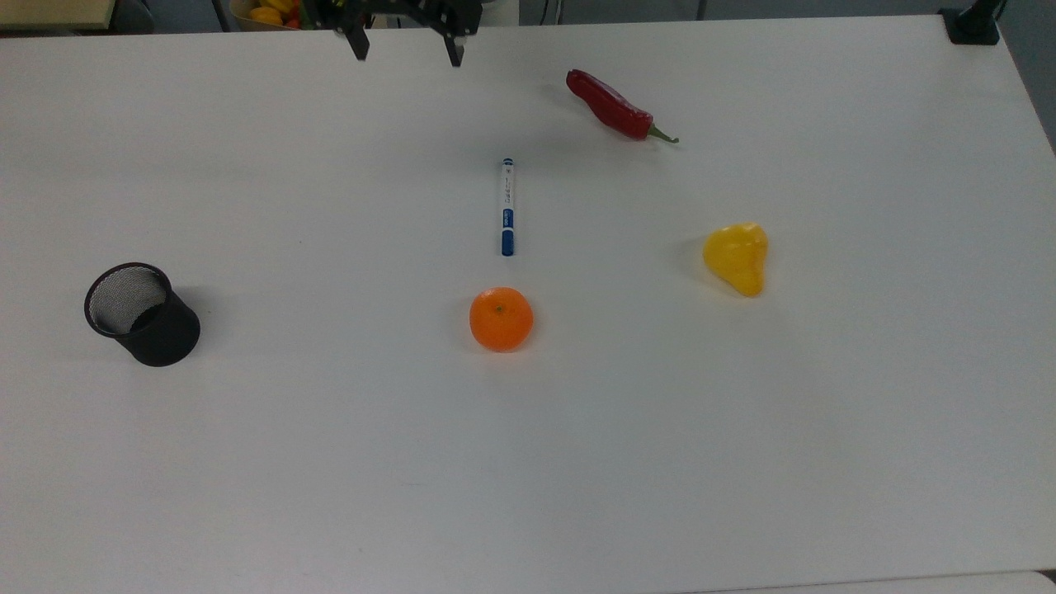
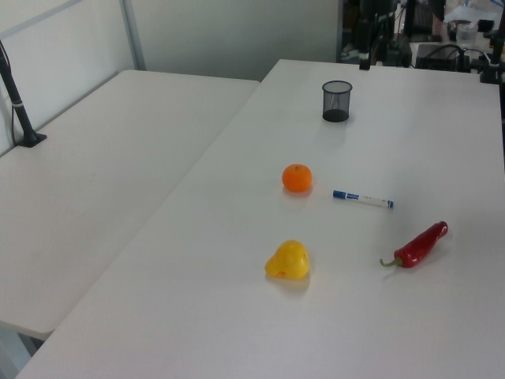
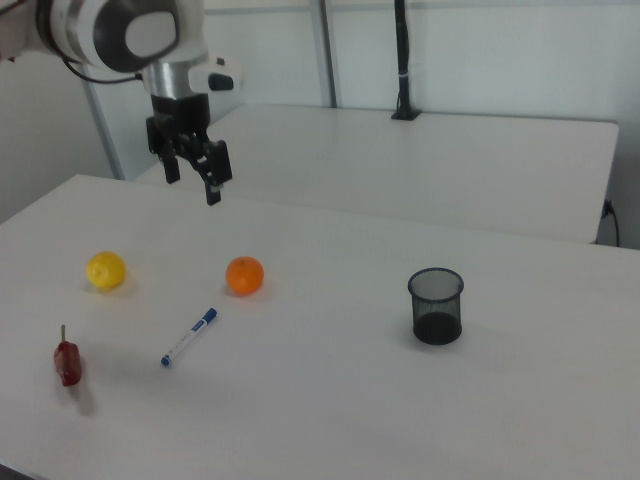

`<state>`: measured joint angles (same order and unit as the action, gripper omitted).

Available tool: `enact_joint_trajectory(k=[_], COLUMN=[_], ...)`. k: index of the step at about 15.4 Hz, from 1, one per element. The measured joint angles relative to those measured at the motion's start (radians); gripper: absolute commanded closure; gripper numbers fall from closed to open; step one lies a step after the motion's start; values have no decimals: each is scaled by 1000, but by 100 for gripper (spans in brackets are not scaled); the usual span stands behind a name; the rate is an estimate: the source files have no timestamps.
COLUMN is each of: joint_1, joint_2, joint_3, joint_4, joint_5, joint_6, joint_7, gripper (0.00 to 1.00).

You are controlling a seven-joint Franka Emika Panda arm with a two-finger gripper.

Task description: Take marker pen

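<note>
The marker pen lies flat on the white table, its blue cap pointing at the orange just below it in the top view. In the right view the marker pen rests below and left of the orange; the left view has the marker pen to the right of the orange. My gripper is at the top view's top edge, far from the pen. In the right view the gripper hangs high above the table, open and holding nothing.
A black mesh cup stands at the top view's left. A red chili lies up and right of the pen, and a yellow pepper sits further right. A bowl of fruit is beyond the table's far edge.
</note>
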<state>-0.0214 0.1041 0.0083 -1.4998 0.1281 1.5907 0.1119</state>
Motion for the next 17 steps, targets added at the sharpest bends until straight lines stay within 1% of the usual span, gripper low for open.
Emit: enact_joint_trajectory(k=[2,4,9,11,13,17], joint_1=[0,2,17,18,17,13], joint_2=[-29,-48,-51,-50,-50,-52], joint_3=[-4,-4,-4,-4,-4,-4], joint_4=[22,23,16,12,0,-11], joint_5=[0,0,0,0,0,-10], joint_6=[-30,-42,-33,20,69,79], joint_7=[19,22,11,-27,-94,-159], gripper=[0,0,0,0,0,0])
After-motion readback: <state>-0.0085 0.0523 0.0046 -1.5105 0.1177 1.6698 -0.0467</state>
